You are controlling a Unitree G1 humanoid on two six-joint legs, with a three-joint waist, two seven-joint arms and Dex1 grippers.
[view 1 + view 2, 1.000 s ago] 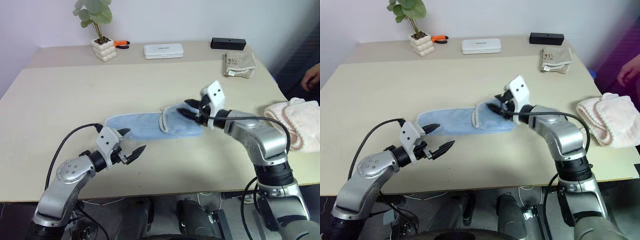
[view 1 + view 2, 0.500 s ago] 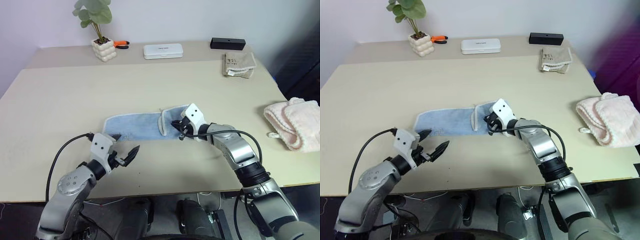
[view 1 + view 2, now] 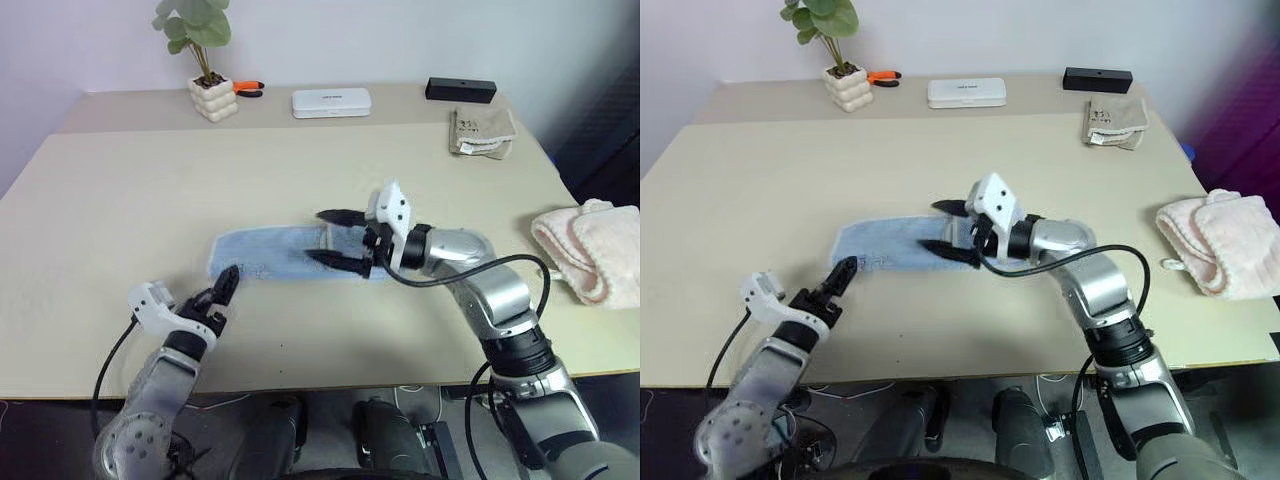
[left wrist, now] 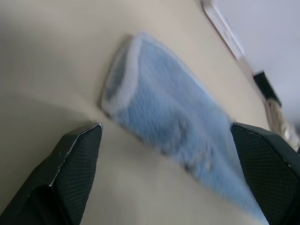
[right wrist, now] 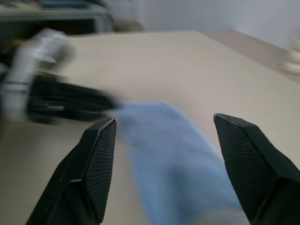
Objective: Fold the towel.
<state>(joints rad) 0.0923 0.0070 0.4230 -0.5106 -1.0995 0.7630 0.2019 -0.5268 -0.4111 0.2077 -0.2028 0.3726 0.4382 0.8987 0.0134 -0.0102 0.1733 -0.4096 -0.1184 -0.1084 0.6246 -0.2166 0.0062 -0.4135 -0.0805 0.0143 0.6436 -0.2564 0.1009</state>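
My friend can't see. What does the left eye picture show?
A blue towel lies on a table with one end folded over. The right gripper is open above the fold, and the left gripper is open near the towel's other end.

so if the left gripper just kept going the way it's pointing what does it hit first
Most likely the near end of the light blue towel. The open left gripper points along the table toward it, nothing between them; its height above the tabletop is unclear.

Both eye views look forward and down over the table (image 3: pixel 300 160) from the head. Each wrist view looks low along its fingers, close to the towel (image 4: pixel 178 122), apparently blurred.
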